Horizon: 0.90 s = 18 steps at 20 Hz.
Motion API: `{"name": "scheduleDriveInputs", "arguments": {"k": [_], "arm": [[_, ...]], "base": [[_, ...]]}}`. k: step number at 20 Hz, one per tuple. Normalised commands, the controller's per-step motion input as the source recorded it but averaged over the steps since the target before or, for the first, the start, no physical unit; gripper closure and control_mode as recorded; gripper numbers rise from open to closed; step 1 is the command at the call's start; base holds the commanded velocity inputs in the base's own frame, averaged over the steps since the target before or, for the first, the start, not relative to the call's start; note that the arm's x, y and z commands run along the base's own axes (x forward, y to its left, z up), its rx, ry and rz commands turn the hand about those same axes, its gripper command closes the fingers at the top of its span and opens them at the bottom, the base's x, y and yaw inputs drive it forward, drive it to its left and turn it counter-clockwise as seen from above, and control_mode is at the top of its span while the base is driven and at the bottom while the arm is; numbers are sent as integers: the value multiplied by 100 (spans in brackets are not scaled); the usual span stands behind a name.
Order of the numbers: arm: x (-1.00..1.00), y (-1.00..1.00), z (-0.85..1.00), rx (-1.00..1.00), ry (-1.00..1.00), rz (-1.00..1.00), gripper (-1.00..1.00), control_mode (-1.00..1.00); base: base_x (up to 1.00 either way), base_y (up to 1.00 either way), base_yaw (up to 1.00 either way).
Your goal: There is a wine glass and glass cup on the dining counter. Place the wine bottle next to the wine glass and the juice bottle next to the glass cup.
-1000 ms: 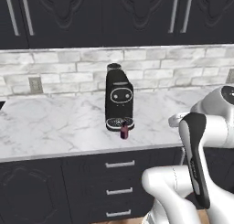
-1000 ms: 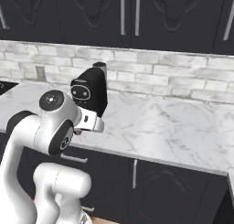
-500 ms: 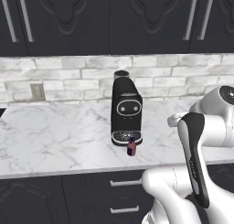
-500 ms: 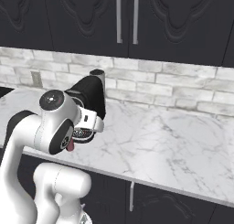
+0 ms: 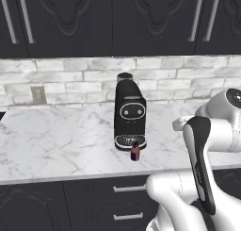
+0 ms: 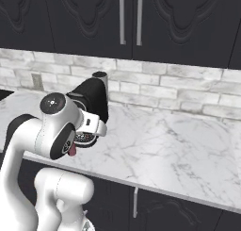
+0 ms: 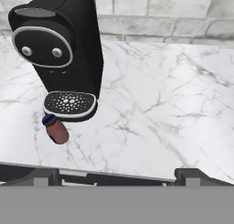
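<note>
Juice bottle [image 5: 135, 152] sitting just in front of coffee machine [image 5: 129, 113] on table [image 5: 56, 145] | jaws gaping wide, empty | you're clear of it.

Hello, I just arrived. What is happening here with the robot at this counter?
The robot arm is facing a wall counter with a brick backsplash. A black coffee machine stands on it, and the small juice bottle stands just in front of the machine's drip tray, near the counter's front edge. The gripper is open, holds nothing, and hangs over the counter, to the right of the bottle in the hand view. The bottle is not yet picked up.
</note>
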Motion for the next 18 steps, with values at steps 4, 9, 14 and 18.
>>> {"name": "scheduleDriveInputs", "arguments": {"k": [4, 9, 14, 18], "arm": [[0, 0, 0, 0, 0, 0, -100, 100], [0, 0, 0, 0, 0, 0, -100, 100], [0, 0, 0, 0, 0, 0, -100, 100], [-1, 2, 1, 0, 0, 0, -100, -100]], "base": [[0, 0, 0], [0, 0, 0], [0, 0, 0], [0, 0, 0]]}}
